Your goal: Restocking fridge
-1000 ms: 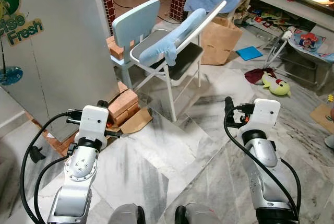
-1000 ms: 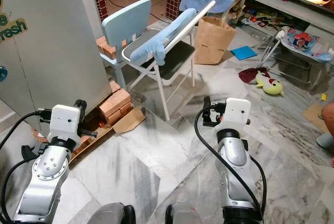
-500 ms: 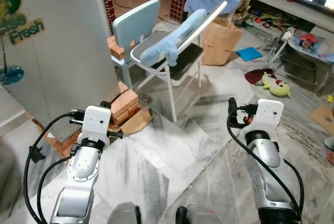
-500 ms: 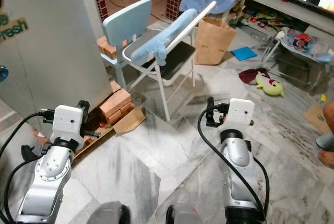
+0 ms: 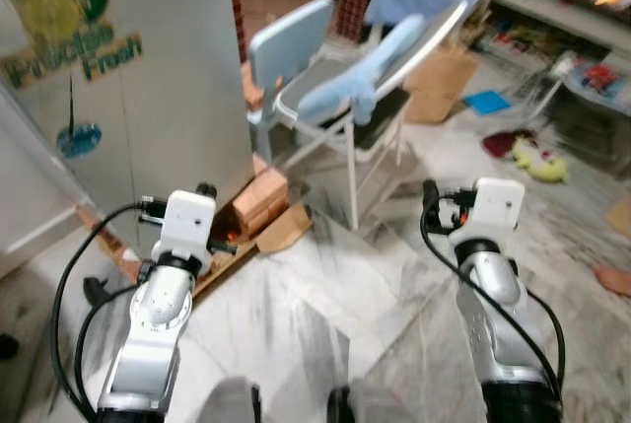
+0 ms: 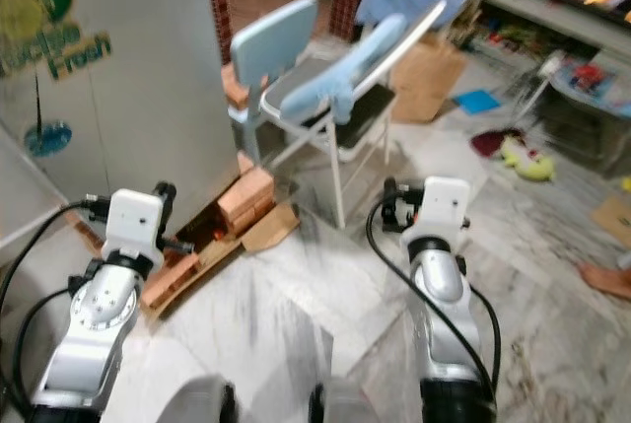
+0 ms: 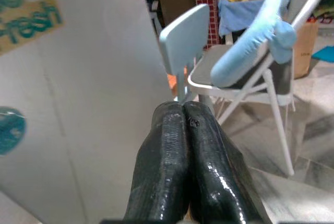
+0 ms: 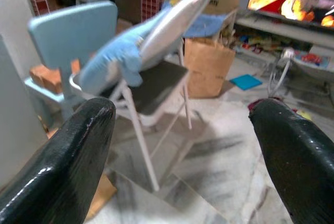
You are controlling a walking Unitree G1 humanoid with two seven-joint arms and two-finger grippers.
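**Fridge closer in view, both arms raised and empty**

Against the picture from a second ago the whole scene has shifted: the head views have swung so that more of the fridge shows, with its green "Fresh" sticker and a blue round sticker now well inside the frame. That is the camera moving; the chair and bricks lie as before. The present head views are blurred.

The fridge, a tall grey-white box, stands on the robot's left, its door closed. At its foot lies a stack of bricks on a flattened piece of cardboard. Just beside the fridge's corner stands a pale blue chair, and against it a folding chair with a plump blue cushion resting against its tilted back. Behind them sits a brown paper bag. A yellow plush toy lies on the marble floor to the right.

The left pincer is held up before the fridge's side, its two black fingers pressed together with nothing between them. The right pincer is raised over the floor on the right, its fingers spread wide apart, empty, facing the folding chair.
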